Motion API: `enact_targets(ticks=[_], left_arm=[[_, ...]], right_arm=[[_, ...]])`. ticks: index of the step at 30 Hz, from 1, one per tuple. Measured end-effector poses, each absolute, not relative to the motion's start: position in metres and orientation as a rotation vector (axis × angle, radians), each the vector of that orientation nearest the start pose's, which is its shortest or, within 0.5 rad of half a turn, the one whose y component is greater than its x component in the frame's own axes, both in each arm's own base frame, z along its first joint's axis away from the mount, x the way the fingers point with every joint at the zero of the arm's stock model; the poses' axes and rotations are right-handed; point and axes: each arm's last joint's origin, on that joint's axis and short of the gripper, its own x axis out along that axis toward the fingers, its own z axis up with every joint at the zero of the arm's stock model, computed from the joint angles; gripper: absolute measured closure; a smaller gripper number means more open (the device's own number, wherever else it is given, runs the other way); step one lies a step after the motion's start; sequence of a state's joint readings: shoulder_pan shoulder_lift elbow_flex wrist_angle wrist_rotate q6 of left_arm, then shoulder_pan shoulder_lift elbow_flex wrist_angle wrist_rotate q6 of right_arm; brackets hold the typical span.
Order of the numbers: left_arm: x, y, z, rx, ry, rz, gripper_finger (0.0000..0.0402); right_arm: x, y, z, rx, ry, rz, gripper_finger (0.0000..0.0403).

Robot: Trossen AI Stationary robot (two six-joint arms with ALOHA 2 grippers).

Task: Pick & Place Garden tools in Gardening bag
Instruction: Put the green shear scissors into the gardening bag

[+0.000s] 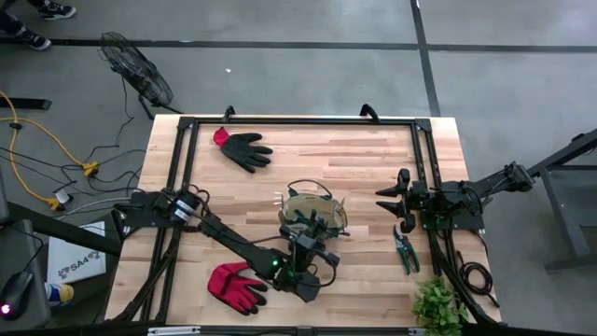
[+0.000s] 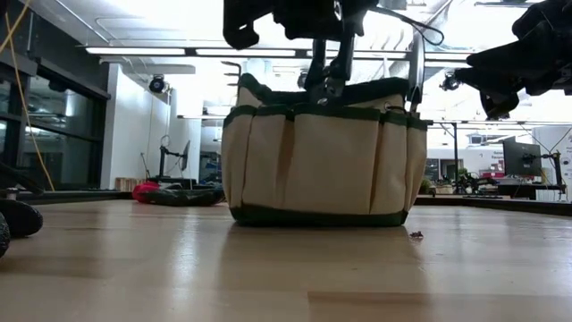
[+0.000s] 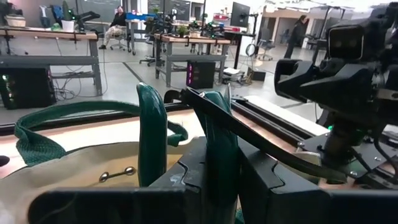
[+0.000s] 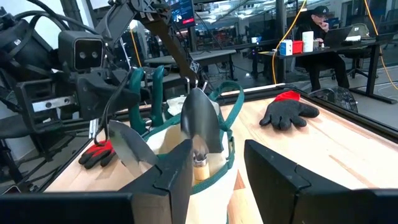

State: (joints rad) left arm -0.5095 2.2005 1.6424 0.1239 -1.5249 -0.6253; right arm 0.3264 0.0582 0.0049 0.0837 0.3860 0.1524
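Pruners point(image 3: 211, 143) with green handles are clamped in the left gripper point(image 1: 300, 245) above the gardening bag point(image 1: 312, 213) at table centre, where trowels point(image 4: 200, 127) stand inside. Right gripper point(image 1: 390, 198) waits with fingers parted, holding nothing, near a second pair of pruners point(image 1: 407, 250). Red glove point(image 1: 235, 285) lies beside the left arm.

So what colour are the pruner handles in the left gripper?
Green pruner handles, clearest in the left wrist view.

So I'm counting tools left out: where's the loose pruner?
In the high view the pruner lies on the table's right side, beside the right gripper and just above the plant.
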Motion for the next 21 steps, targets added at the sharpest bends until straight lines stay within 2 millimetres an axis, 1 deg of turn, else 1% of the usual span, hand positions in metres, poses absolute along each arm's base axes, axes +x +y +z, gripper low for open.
enact_targets(ticks=[7,12,19,21], left_arm=[[0.431,-0.208,0.208,-0.174,-0.073,1.019,0.0353],[0.432,-0.208,0.198,-0.147,-0.060,1.024,0.0353],[0.432,-0.208,0.199,-0.158,-0.066,1.023,0.0353],[0.432,-0.208,0.199,-0.160,-0.066,1.023,0.0346]], right_arm=[[0.097,0.021,0.169,0.163,-0.033,-0.058,0.0266],[0.097,0.021,0.169,0.163,-0.033,-0.057,0.0266],[0.097,0.021,0.169,0.163,-0.034,-0.058,0.0266],[0.097,0.021,0.169,0.163,-0.033,-0.057,0.0266]])
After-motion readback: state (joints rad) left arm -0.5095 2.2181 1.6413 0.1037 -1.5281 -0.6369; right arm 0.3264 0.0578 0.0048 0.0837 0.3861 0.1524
